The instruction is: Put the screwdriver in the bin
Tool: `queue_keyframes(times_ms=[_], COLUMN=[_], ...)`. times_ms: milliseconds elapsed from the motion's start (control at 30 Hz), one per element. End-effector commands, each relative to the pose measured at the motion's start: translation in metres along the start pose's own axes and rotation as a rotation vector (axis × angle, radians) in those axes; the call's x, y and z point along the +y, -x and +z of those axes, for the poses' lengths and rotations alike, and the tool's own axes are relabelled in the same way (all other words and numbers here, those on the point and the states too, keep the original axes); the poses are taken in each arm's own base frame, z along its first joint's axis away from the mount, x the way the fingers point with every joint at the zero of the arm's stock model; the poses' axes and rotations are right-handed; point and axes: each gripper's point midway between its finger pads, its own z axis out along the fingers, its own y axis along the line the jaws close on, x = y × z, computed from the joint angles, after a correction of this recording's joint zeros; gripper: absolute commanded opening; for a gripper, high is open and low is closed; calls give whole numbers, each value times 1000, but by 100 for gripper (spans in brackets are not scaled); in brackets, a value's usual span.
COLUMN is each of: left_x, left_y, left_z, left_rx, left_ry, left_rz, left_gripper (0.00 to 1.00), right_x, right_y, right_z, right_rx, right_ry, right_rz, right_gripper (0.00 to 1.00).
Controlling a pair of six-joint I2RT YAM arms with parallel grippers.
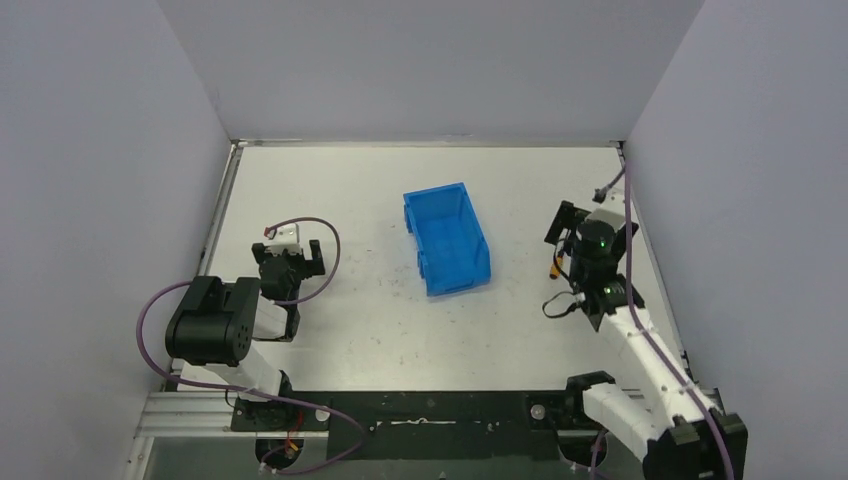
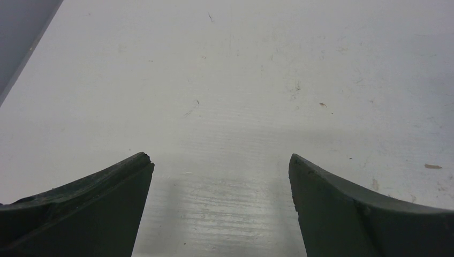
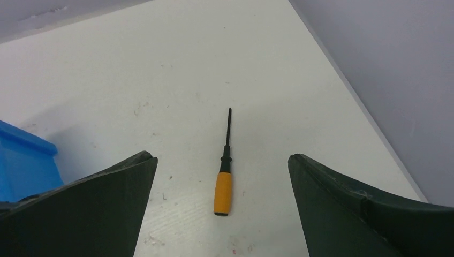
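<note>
The screwdriver (image 3: 223,193), with an orange handle and a thin black shaft, lies flat on the white table, shaft pointing away. In the right wrist view it sits between and just beyond my open right gripper (image 3: 220,156), which hovers above it without touching. In the top view only a bit of the orange handle (image 1: 557,267) shows beside the right gripper (image 1: 585,232). The blue bin (image 1: 447,240) stands mid-table, left of the right gripper; its corner shows in the right wrist view (image 3: 24,160). My left gripper (image 2: 219,156) is open and empty over bare table, left of the bin (image 1: 292,258).
Grey walls enclose the table on the left, back and right; the right wall (image 3: 385,64) runs close beside the screwdriver. The table (image 1: 350,200) is white with small scuffs. Purple cables loop round both arms.
</note>
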Motion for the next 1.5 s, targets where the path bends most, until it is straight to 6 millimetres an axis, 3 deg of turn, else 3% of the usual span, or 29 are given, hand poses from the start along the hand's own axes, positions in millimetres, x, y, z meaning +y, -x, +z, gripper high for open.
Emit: queue_keyframes(times_ms=[0, 167, 400, 600, 700, 733, 867, 933, 1067, 1167, 1267, 1367, 1467], left_x=[-2, -2, -2, -2, -2, -2, -2, -2, -2, -2, -2, -2, -2], left_y=[21, 21, 21, 21, 21, 21, 21, 21, 21, 21, 22, 21, 21], left_z=[6, 6, 6, 6, 6, 6, 6, 6, 6, 6, 6, 6, 6], left_rx=[-67, -68, -68, -67, -67, -68, -68, -68, -69, -67, -69, -68, -68], left_ry=[-2, -2, -2, -3, -2, -2, -2, -2, -2, -3, -3, -3, -3], left_rz=[-17, -17, -17, -16, -16, -17, -16, -17, -16, -16, -16, -16, -16], left_gripper=[97, 97, 97, 97, 97, 97, 97, 97, 97, 97, 97, 97, 97], right_x=[3, 9, 6, 4, 4, 4, 4, 7, 36, 73, 124, 178, 220], right_y=[-31, -63, -126, -166, -168, -166, -140, -116, -49, -6, 27, 42, 33], right_z=[24, 56, 83, 86, 85, 84, 80, 77, 59, 39, 8, -23, -42], right_rx=[264, 423, 621, 725, 738, 736, 685, 628, 458, 337, 223, 143, 133], right_ry=[-45, 13, 38, 37, 40, 43, 47, 55, 126, 227, 381, 537, 640], right_rz=[-122, -95, -67, -92, -99, -101, -109, -120, -163, -195, -229, -276, -330], right_gripper=[100, 92, 67, 38, 13, 2, 0, 0, 0, 0, 0, 0, 0])
